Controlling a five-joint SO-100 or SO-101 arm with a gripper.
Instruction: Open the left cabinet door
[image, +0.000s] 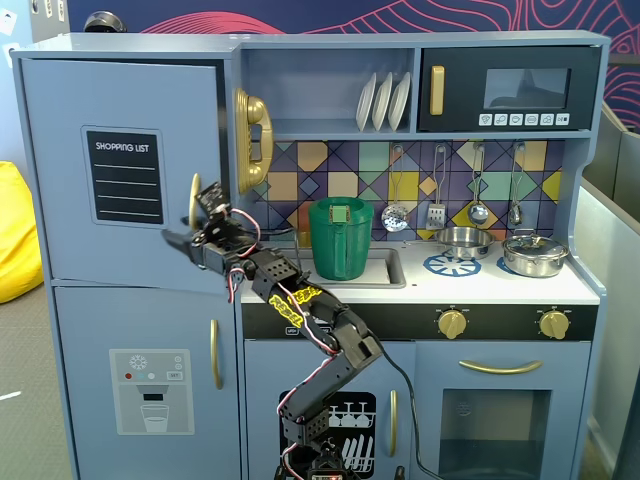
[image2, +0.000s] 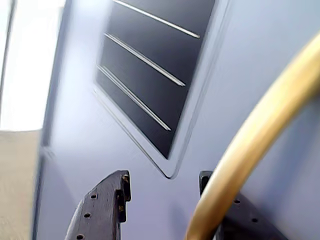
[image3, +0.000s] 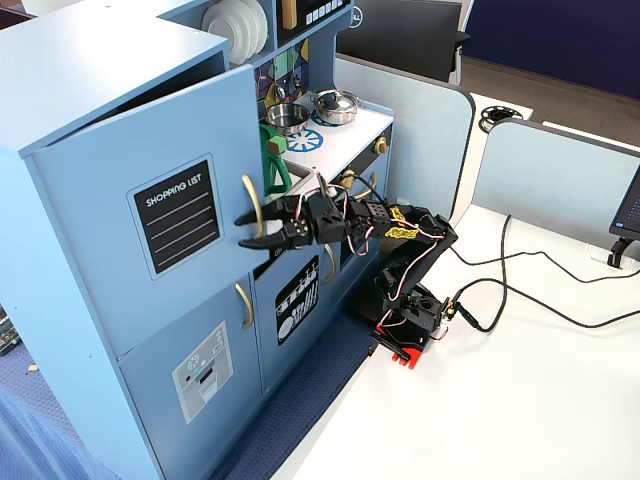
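The left cabinet door (image: 60, 150) is blue-grey with a black "SHOPPING LIST" chalkboard (image: 125, 175) and a vertical gold handle (image: 195, 200). It stands slightly ajar, its handle edge swung out from the cabinet, as a fixed view (image3: 100, 200) shows. My gripper (image: 180, 240) is closing at the lower part of the handle (image3: 252, 200). In the wrist view the gripper (image2: 165, 176) faces the door panel (image2: 100, 125). The gold handle (image2: 250, 145) runs between the jaws, close against the right finger (image2: 235, 212). The left finger (image2: 107, 205) stands apart from the handle.
Below is the door with a grey dispenser panel (image: 150, 390). To its right is the small dishwasher-picture door (image: 330, 420) behind my arm. A gold toy phone (image: 252, 140) hangs beside the open edge. A green pitcher (image: 340, 238) sits in the sink. Cables (image3: 520, 290) cross the white table.
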